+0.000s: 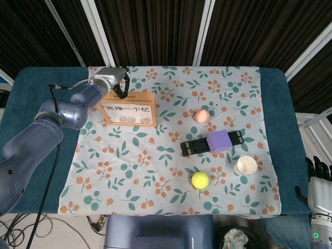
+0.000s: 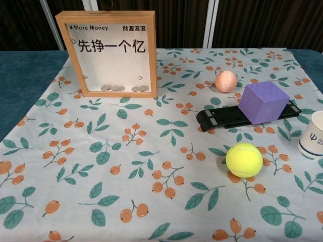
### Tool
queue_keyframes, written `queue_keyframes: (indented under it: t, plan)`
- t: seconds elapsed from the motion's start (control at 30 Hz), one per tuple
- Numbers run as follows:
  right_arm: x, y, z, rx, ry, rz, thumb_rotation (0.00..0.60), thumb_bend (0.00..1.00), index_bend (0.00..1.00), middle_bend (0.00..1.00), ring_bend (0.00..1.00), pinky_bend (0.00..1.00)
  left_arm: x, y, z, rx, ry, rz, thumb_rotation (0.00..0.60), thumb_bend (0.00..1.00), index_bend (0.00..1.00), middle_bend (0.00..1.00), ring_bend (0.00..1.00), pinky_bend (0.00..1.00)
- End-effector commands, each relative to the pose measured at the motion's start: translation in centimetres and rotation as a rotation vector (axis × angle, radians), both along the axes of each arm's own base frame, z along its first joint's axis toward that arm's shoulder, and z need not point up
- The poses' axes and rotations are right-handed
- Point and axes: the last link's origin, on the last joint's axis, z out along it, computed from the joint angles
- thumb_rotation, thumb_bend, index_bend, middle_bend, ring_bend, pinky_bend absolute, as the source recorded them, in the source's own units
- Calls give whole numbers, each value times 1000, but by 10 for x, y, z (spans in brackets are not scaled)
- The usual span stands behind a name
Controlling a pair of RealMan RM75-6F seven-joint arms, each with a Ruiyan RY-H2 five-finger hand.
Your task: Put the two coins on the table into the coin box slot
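left hand (image 1: 115, 79) over back top edge of coin box (image 1: 127, 108), dark fingers (image 1: 122, 88) curled down at slot; pinching a coin or not: cannot tell | coins (image 2: 124, 88) lie inside box bottom, none visible on bench | risk: a coin off the slot drops behind; knuckles could tip the box | right hand (image 1: 320, 193) idle at bench edge, fingers partly hidden, state unclear

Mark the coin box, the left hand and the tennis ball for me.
coin box (image 2: 108, 53): chest view, middle of its clear front panel.
left hand (image 1: 115, 78): head view, back of the hand over the box top.
tennis ball (image 2: 244, 160): chest view, centre of the ball.
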Motion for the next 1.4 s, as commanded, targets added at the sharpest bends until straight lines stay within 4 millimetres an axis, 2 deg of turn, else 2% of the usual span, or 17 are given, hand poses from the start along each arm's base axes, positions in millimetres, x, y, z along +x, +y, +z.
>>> queue_keyframes:
  t: [0.03, 1.4]
  plan:
    - [0, 0, 0, 1, 2, 1, 600, 406, 96, 44, 76, 0, -1, 0, -3, -6, 4, -1, 600, 619, 660, 37, 0, 0]
    - [-1, 0, 2, 0, 5, -7, 600, 406, 95, 44, 76, 0, 6, 1, -8, -26, 12, 12, 600, 594, 569, 37, 0, 0]
